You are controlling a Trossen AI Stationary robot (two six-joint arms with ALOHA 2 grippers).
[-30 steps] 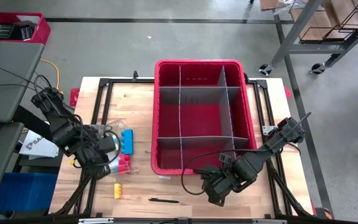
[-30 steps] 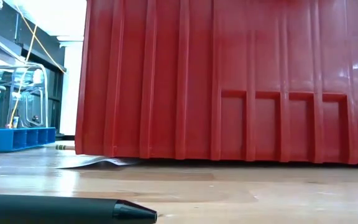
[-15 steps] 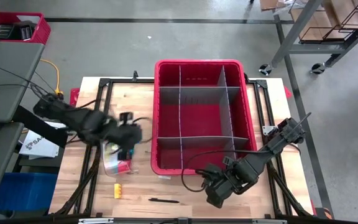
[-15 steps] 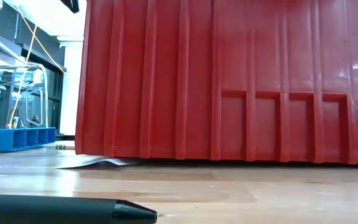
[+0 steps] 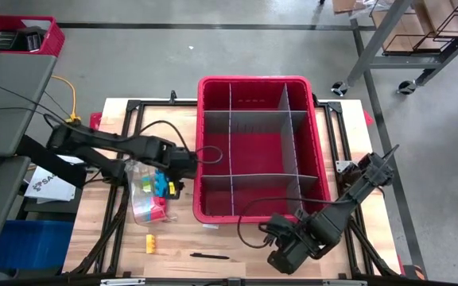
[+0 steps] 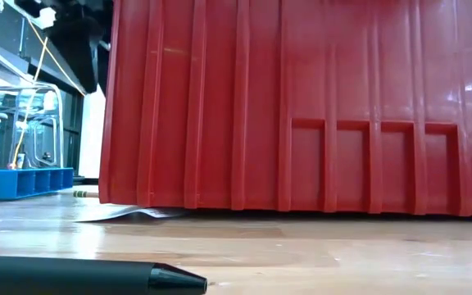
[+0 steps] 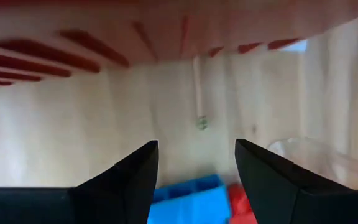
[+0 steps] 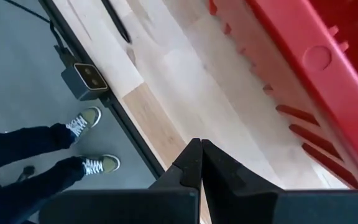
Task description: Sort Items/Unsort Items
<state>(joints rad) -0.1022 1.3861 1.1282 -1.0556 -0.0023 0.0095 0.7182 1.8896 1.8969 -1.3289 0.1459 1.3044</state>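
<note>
Two arms show from above, and the left one has changed most: a second ago it was folded back over the left side of the wooden counter [image 5: 181, 127], and it now stretches across so that the left hand [image 5: 180, 165] sits beside the left wall of the large red plastic bin with grey dividers [image 5: 213, 208]. Just below it lie the blue blocky piece [image 5: 162, 187], a red blocky piece [image 5: 158, 211] and a crumpled clear plastic bag [image 5: 139, 200]; the small yellow block [image 5: 150, 242] and the thin dark pen [image 5: 209, 256] lie nearer the front edge. The bin's compartments look empty, so I judge the sorting barely begun. The right hand [image 5: 286, 256] has slid a little toward the front edge.

From counter height, the bin wall, the pen's tip and the blue piece far off to the left show unchanged, but part of the left arm has come into view at the top left.

In the left wrist view the fingers [image 7: 135, 177] have parted since a second ago and grasp nothing, with the blue piece showing beyond the gap, which suggests a pick is being lined up.

In the right wrist view the fingers [image 8: 188, 165] are pressed together, empty, above the counter's front edge; a person's legs and shoes [image 8: 89, 140] stand on the floor beyond.
</note>
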